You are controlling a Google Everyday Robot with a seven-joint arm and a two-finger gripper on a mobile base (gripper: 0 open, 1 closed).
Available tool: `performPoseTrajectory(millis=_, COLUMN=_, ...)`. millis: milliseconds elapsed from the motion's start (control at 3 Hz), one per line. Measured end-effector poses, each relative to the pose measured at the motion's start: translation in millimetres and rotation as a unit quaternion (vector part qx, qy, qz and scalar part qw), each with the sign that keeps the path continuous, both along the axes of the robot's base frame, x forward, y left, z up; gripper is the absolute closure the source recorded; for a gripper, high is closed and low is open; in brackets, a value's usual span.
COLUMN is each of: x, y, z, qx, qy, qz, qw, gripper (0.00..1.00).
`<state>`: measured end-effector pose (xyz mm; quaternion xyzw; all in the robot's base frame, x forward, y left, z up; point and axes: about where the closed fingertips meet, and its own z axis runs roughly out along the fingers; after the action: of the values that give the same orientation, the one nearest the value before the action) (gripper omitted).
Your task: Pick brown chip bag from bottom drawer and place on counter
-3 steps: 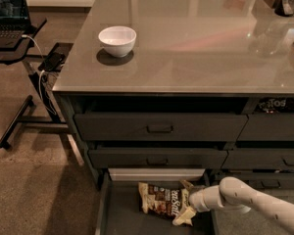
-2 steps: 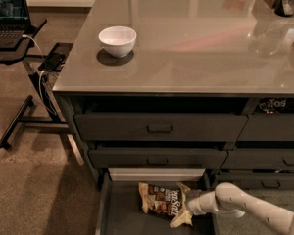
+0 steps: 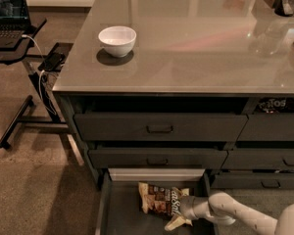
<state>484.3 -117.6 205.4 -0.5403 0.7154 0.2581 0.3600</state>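
The brown chip bag (image 3: 157, 199) lies flat in the open bottom drawer (image 3: 121, 218), near its back, with the dark panel facing up. My gripper (image 3: 180, 214) reaches in from the lower right and is at the bag's right end, touching or overlapping it. My pale arm (image 3: 235, 214) runs off to the lower right corner. The glossy grey counter (image 3: 196, 48) spans the top of the cabinet above.
A white bowl (image 3: 117, 39) stands on the counter's left part. Two handled drawers (image 3: 159, 128) sit shut above the open one. A dark packet with "Tos" lettering (image 3: 273, 104) shows in the upper right compartment. A black laptop stand (image 3: 12, 38) with cables stands at the left.
My arm has pushed further left and lower into the drawer, bringing the gripper closer against the bag's right end. The bag has stayed in place.
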Motion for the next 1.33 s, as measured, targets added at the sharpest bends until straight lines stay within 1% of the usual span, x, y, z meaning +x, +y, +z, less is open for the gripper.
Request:
performPoseTrajectory(millis=333, x=14.2, y=10.4, z=-41.9, qx=-0.005, qy=-0.029, qz=-0.011, qw=0.9995, gripper=0.00)
performPoseTrajectory(millis=667, x=14.8, y=10.3, z=-44.2, qx=-0.005, qy=-0.029, qz=-0.012, qw=0.9995, gripper=0.00)
performPoseTrajectory(millis=1000, x=14.8, y=10.3, z=-44.2, qx=-0.005, qy=-0.029, qz=-0.012, qw=0.9995, gripper=0.17)
performPoseTrajectory(millis=1333, x=14.7, y=10.3, z=-44.2, qx=-0.005, qy=-0.029, qz=-0.012, qw=0.9995, gripper=0.40)
